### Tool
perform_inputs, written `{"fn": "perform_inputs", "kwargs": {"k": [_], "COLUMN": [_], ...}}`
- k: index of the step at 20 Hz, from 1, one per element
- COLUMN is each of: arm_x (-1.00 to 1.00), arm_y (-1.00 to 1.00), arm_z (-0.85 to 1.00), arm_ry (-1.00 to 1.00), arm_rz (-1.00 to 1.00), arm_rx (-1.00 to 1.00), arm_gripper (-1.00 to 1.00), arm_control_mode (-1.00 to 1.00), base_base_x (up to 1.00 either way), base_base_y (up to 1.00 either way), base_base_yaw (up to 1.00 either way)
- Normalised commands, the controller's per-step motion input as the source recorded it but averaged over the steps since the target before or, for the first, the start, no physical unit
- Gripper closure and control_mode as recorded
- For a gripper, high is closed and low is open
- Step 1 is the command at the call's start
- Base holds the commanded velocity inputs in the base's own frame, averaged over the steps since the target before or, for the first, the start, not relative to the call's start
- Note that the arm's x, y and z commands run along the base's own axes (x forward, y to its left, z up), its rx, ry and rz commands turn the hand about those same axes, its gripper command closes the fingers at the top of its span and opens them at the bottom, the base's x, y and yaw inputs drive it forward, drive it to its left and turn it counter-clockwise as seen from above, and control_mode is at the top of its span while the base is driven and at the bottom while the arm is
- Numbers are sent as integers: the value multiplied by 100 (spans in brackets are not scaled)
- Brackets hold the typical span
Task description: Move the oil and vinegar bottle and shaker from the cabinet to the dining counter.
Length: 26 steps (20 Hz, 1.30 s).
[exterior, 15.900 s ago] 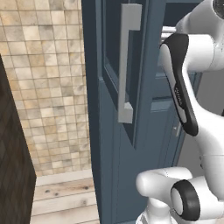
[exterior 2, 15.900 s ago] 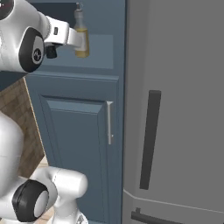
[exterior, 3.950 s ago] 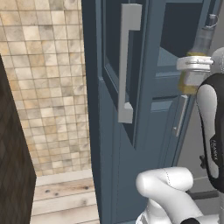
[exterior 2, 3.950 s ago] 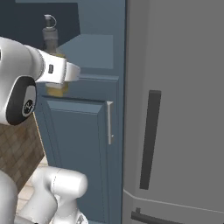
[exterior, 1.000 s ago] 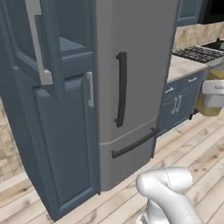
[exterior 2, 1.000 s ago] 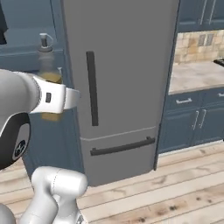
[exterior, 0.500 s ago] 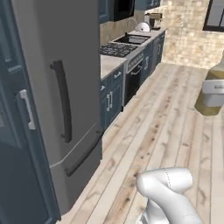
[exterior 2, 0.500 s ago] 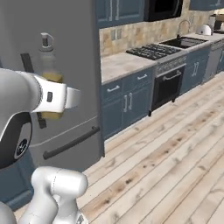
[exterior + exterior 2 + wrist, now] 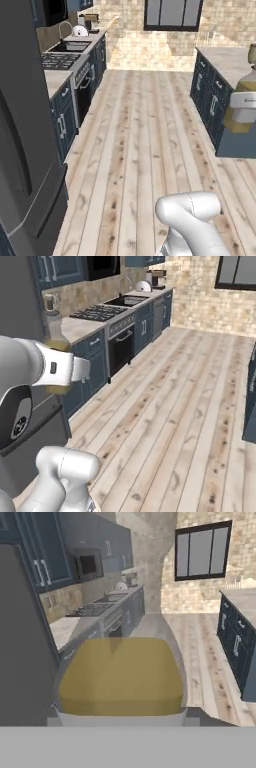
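We've got the pincer (image 9: 59, 373) clamped on the oil and vinegar bottle (image 9: 54, 336); a jolt while driving could slosh or slip it.

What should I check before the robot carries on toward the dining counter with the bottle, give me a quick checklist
1. Oil and vinegar bottle in the gripper: ok, the hand is wrapped round it.
2. Bottle upright: ok, stopper on top.
3. Liquid contained: ok, yellow-olive fill sits level in the hand view.
4. Wooden floor ahead free of obstacles: ok.
5. Dining counter in sight: ok, ahead on the right.
6. Landing spot on the counter: cannot tell, only its edge shows.
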Motion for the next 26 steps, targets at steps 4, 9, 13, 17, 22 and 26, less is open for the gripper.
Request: {"fn": "perform_inputs", "kwargs": {"k": [4, 9, 13, 17, 22, 26], "arm_x": [0, 0, 0, 0, 0, 0], "arm_y": [0, 0, 0, 0, 0, 0], "arm_z": [0, 0, 0, 0, 0, 0], "arm_ry": [0, 0, 0, 0, 0, 0], "arm_rz": [0, 0, 0, 0, 0, 0], "arm_rx": [0, 0, 0, 0, 0, 0], "arm_gripper": [100, 100, 100, 100, 100, 100], "arm_control_mode": [100, 100, 100, 100, 100, 100], "base_base_x": [14, 16, 35, 52, 72, 69], "base_base_y": [12, 13, 3, -19, -32, -44], "base_base_yaw": [-40, -32, -16, -23, -6, 0]}}
